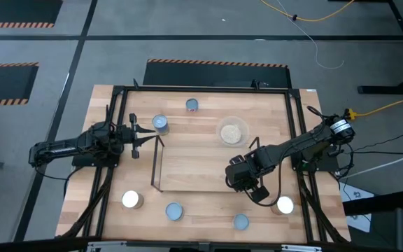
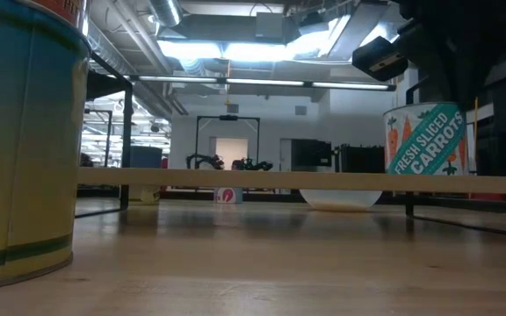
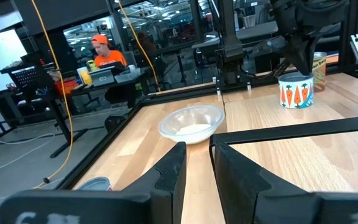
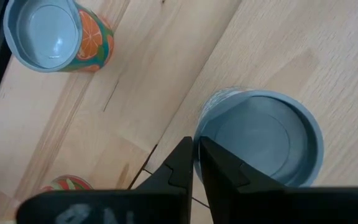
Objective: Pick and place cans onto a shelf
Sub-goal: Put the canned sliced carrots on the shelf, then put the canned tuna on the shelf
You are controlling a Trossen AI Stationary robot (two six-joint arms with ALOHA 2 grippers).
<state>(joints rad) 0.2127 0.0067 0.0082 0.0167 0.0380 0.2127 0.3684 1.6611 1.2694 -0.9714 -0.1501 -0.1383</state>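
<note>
Near the shelf's front right corner, your right gripper [image 4: 196, 163] pinches the rim of a can [image 4: 260, 140] between nearly shut jaws, beside the shelf [image 1: 158, 164]. Such a thin hold could let it tip. Your left gripper [image 3: 196, 168] waits part-open, empty, at the left edge.

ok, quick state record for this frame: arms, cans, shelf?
left gripper: open, empty, at the shelf's left end
right gripper: appears shut on the carrot can's rim, at the shelf's right end
carrot can: upright
shelf: bare where visible
other cans: six, upright on the table
dish: beside the shelf
</note>
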